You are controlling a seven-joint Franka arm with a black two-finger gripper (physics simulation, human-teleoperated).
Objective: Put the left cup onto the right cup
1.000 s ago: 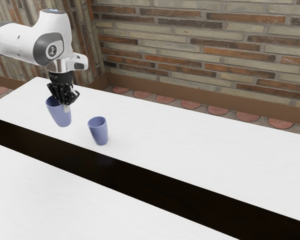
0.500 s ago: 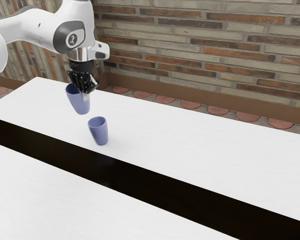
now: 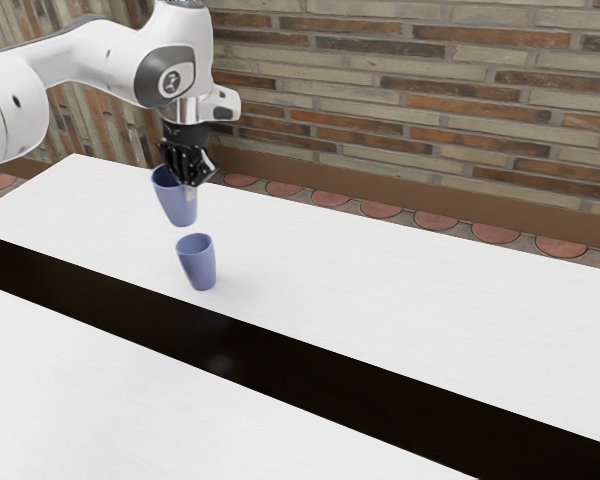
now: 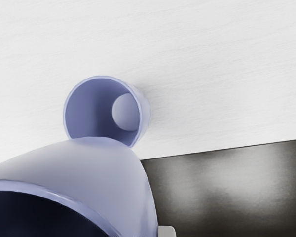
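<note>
Exterior view, showing black claw [image 3: 185, 181] clamped on the rim of a blue cup [image 3: 176, 203], holding it tilted in air just above a second cup [image 3: 197, 263] upright on the white table [image 3: 400, 290].

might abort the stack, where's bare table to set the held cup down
Free: the white table to the exterior view's right of the standing cup, and behind it toward the far edge. Crowded: under the gripper, where the held cup hangs close to the standing one.
</note>
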